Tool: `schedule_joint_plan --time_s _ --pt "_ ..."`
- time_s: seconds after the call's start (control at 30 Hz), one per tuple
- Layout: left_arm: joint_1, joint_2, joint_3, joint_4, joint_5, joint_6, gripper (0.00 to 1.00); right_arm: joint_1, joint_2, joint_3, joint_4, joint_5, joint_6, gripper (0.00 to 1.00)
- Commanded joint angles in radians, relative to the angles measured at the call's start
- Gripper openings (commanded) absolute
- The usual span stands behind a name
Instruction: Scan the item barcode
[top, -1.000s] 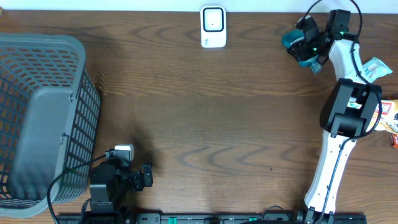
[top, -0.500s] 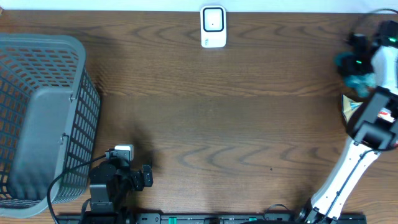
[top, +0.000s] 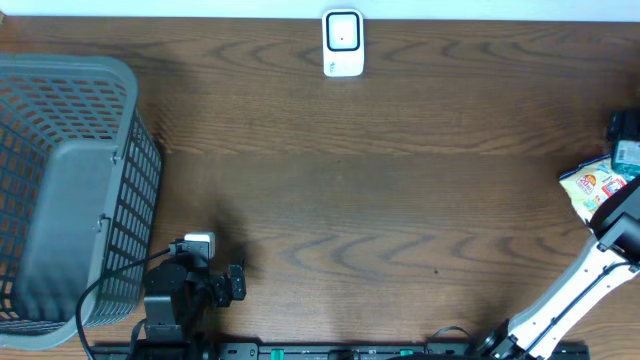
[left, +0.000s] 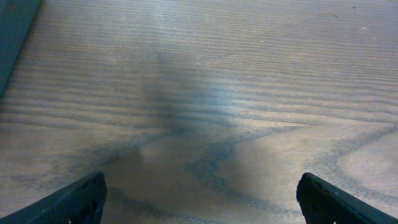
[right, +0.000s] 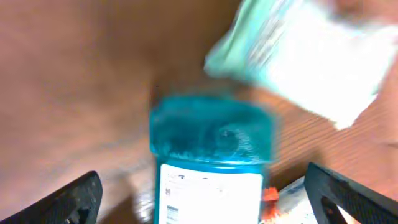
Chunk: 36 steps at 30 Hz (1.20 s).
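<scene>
Teal plastic container with white label (right: 210, 155): lying at the far right edge of the brown wooden counter (top: 380, 180), beside a pale green packet (right: 298, 56). Right gripper (right: 202, 190): jaws released, spread clear of the container on either side. Left gripper (left: 202, 196): jaws released, above the counter.

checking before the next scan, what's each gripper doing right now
left gripper: open, nothing between its fingers
right gripper: open, fingers wide of the teal container below, not gripping it
</scene>
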<state>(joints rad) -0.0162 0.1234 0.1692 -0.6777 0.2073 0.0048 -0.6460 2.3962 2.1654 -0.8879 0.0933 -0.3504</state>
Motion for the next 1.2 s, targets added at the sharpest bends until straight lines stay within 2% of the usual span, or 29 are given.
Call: schedule_joint_plan --time_s 0.0,0.13,0.2,0.3,0.43,0.5,0.73,1.17 --pt "0.0 -0.002 -0.006 -0.011 0.001 0.01 0.98 0.029 -0.19 0.011 0.026 -0.032 0.097 0.99" --pt "0.0 -0.002 -0.006 -0.012 0.001 0.01 0.98 0.046 -0.376 0.011 0.027 -0.087 0.239 0.99" --pt "0.0 -0.002 -0.006 -0.012 0.001 0.01 0.98 0.052 -0.454 0.011 0.018 -0.194 0.268 0.99" --pt "0.0 -0.002 -0.006 -0.012 0.001 0.01 0.98 0.07 -0.601 0.011 -0.006 -0.456 0.322 0.99" --pt "0.0 -0.002 -0.006 -0.011 0.001 0.01 0.98 0.091 -0.759 0.011 -0.066 -0.656 0.395 0.99" --pt "0.0 -0.002 -0.006 -0.011 0.001 0.01 0.98 0.103 -0.832 0.011 -0.125 -0.661 0.455 0.99" --pt "0.0 -0.002 -0.006 -0.012 0.001 0.01 0.98 0.11 -1.042 0.011 -0.284 -0.66 0.462 0.99" --pt "0.0 -0.002 -0.006 -0.012 0.001 0.01 0.98 0.11 -1.292 0.011 -0.396 -0.652 0.461 0.99"
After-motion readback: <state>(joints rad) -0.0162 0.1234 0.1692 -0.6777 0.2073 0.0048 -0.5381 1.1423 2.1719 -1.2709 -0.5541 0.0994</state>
